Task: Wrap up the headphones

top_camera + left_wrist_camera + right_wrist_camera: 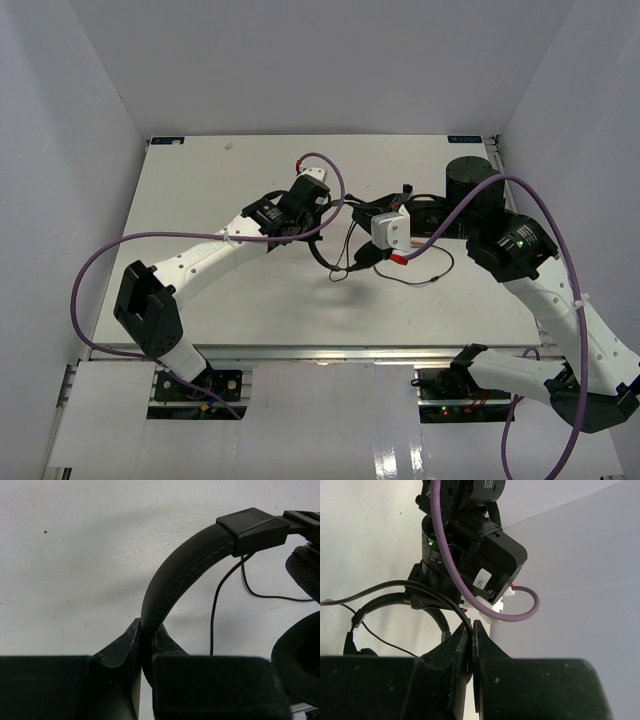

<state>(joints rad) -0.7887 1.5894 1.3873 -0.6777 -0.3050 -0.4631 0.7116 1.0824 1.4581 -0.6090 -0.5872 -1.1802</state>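
Observation:
The black headphones (408,201) are held up over the middle of the white table (200,180), between my two arms. In the left wrist view my left gripper (147,631) is shut on the padded headband (182,567), with an earcup (300,655) at the right edge. The thin black cord (215,607) hangs behind the band and lies looped on the table (428,276). My right gripper (472,626) is shut on a stretch of the cord (415,585), which arcs off to the left. From above, the left gripper (334,212) and the right gripper (352,264) are close together.
Purple arm cables (100,262) loop beside both arms. White walls (60,120) enclose the table on three sides. A black cylindrical motor (468,175) of the right arm stands at the back right. In the right wrist view the left arm's wrist (470,535) fills the upper middle.

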